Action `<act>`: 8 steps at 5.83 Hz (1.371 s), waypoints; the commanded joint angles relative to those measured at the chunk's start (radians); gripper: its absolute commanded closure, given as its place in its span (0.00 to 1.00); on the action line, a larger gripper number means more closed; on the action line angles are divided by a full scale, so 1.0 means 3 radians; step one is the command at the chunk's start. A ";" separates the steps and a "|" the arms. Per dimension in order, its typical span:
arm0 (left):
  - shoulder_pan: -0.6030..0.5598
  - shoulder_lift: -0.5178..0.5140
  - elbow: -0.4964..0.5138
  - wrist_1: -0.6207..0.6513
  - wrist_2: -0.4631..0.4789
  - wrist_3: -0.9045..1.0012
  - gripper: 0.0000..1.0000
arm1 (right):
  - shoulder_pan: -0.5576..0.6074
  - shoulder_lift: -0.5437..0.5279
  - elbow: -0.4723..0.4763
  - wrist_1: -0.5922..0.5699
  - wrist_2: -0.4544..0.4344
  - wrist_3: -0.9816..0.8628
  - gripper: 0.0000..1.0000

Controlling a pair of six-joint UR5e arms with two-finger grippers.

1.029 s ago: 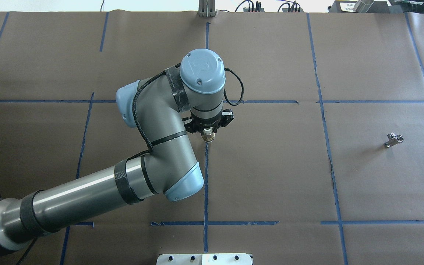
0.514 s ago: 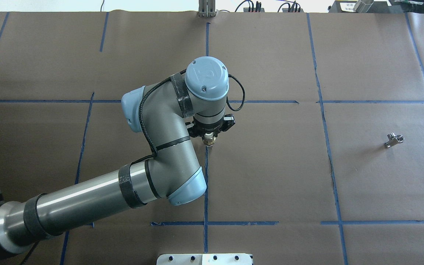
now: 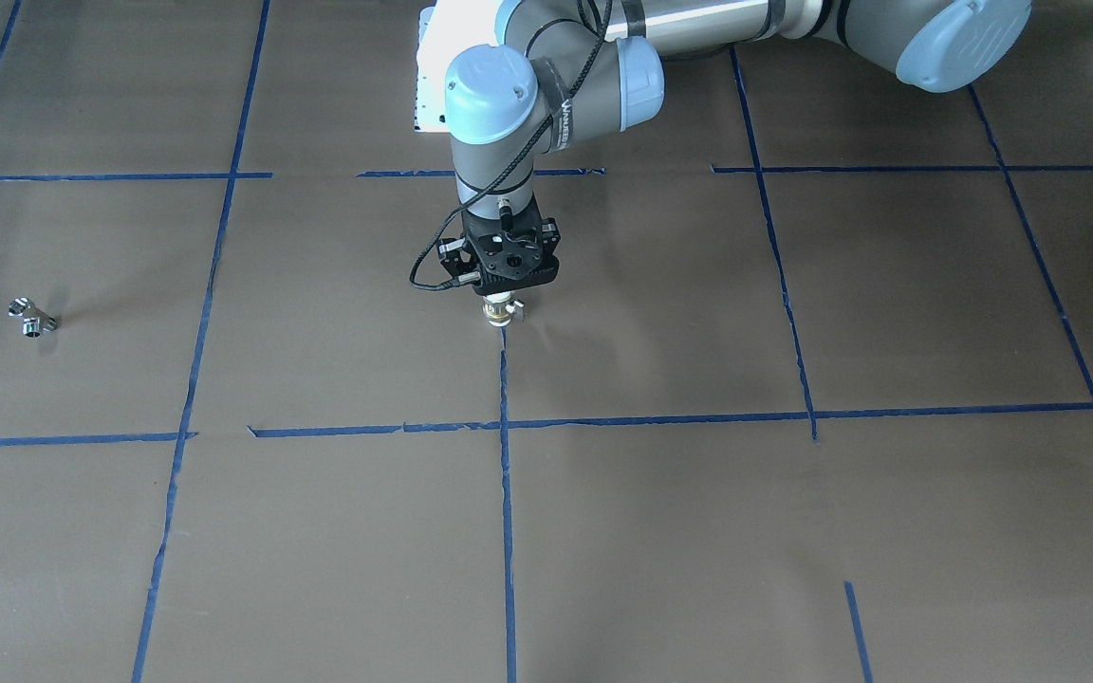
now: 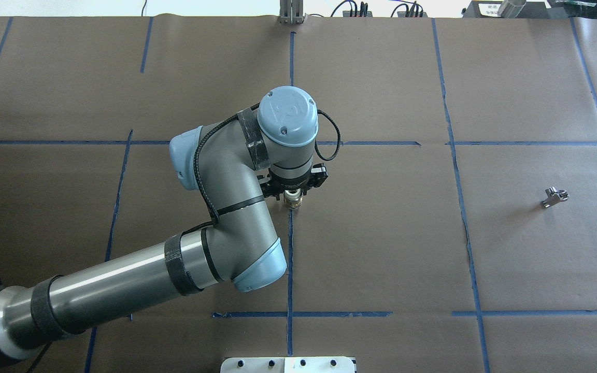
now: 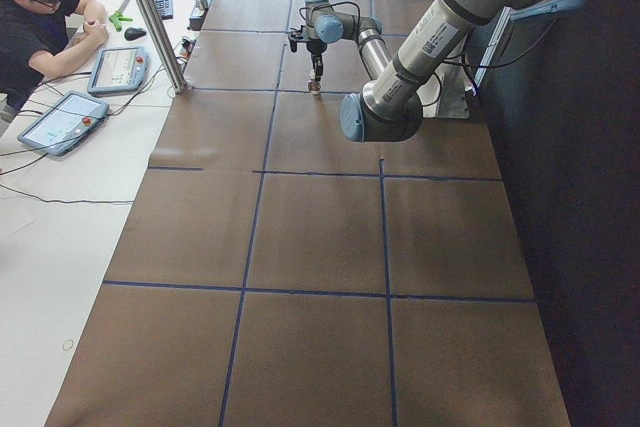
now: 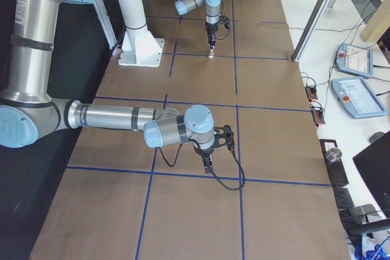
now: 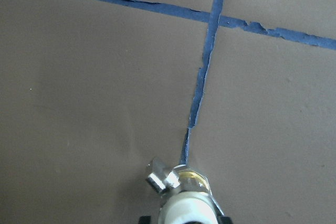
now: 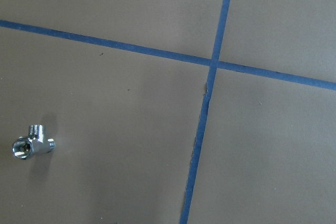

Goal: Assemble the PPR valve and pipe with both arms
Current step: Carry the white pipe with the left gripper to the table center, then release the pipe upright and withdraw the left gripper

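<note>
Viewed from the table's right end, nearest first.

1. Right gripper (image 6: 208,165): hangs low over the table (image 4: 381,248), pointing down. It shows only in this side view, so I cannot tell whether its fingers are spread or closed. Its wrist camera shows no fingers and nothing held.

2. Pipe (image 4: 555,197): lies loose on the brown paper on the robot's right side, touched by nothing. In the right wrist view it sits at the lower left of the picture, so the right gripper appears near it but not over it.

3. Left gripper (image 3: 501,292): farther off, at the table's middle, vertical, fingers at the valve (image 7: 181,192). The white end is between the fingers. The brass middle and small handle point down over a blue tape line (image 7: 202,85). Whether the valve touches the paper cannot be told.

Assessment: the valve is between the left gripper's fingers, but whether it is secured or being released cannot be told. The pipe is not yet picked up and lies well apart from the valve. Outstanding: grasp the pipe, bring both parts together, join them. I judge the task to be at an early stage.
</note>
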 commanded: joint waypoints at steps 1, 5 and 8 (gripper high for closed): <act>-0.0009 0.0007 -0.0146 0.0021 -0.0002 -0.0012 0.00 | 0.0000 0.0000 0.0001 0.0000 0.0000 0.0000 0.00; -0.0624 0.1250 -0.1474 0.0169 -0.0362 0.1637 0.00 | 0.0000 0.0025 0.0001 0.0000 0.0000 0.0000 0.00; -0.2364 0.2528 -0.1448 0.0196 -0.1206 0.4444 0.00 | 0.0000 0.0204 0.0006 -0.0041 0.0005 0.0066 0.00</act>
